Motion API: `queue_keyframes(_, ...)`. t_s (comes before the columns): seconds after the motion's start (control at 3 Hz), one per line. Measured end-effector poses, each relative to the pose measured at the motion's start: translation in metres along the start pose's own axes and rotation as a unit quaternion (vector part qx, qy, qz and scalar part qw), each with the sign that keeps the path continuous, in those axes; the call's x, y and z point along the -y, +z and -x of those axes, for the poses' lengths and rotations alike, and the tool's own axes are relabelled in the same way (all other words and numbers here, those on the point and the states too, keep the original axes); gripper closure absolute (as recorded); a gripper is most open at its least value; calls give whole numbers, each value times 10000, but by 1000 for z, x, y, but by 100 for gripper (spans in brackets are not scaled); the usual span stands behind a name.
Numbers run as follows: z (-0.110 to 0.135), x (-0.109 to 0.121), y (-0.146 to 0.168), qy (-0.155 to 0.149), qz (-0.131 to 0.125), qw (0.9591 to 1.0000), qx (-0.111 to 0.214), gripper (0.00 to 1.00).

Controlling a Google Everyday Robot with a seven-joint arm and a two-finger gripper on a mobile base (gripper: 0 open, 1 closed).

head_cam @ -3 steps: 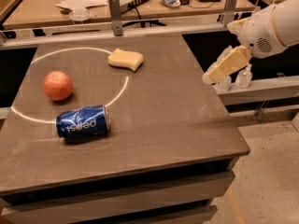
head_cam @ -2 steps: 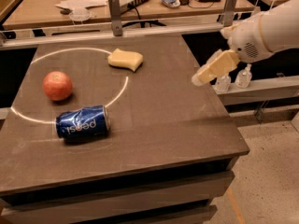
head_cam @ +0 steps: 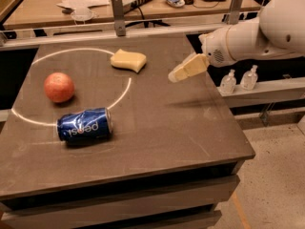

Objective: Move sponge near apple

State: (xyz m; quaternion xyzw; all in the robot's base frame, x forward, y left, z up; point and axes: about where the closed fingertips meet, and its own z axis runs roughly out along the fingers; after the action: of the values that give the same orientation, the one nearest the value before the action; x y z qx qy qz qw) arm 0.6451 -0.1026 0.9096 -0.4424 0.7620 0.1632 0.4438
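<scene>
Note that the gripper [head_cam: 188, 68] hangs in the air over the right-hand part of the table [head_cam: 181, 128], at the end of the white arm that reaches in from the right of the view. It carries nothing. Whether it is released or clenched cannot be told from this view. The sponge [head_cam: 127, 61] lies flat on the tabletop to the left of the gripper as seen here, near it but apart from it and lower. It sits on the far arc of the white ring [head_cam: 129, 86] marked on the table. Because the sponge rests flat with open surface around it, judge it reachable from above once the gripper is brought over it. The apple [head_cam: 59, 87] stands farther out in the same direction, beyond the sponge from the gripper and well apart from both. The carry should therefore run onward along the line of approach. The blue can [head_cam: 85, 125] lies on its side toward the front edge, near the apple and off the sponge-to-apple line, so it is unlikely to obstruct. Treat the task as at the approach step: no grasp is made, and the sponge is not yet near the apple.
</scene>
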Motion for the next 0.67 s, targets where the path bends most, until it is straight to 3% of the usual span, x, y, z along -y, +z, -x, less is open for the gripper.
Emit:
queue_keyframes(0.33,11,2,67,-89,397,9985,369,0)
queue_keyframes(0.67,19,-1,107,-196,678,9961,523,0)
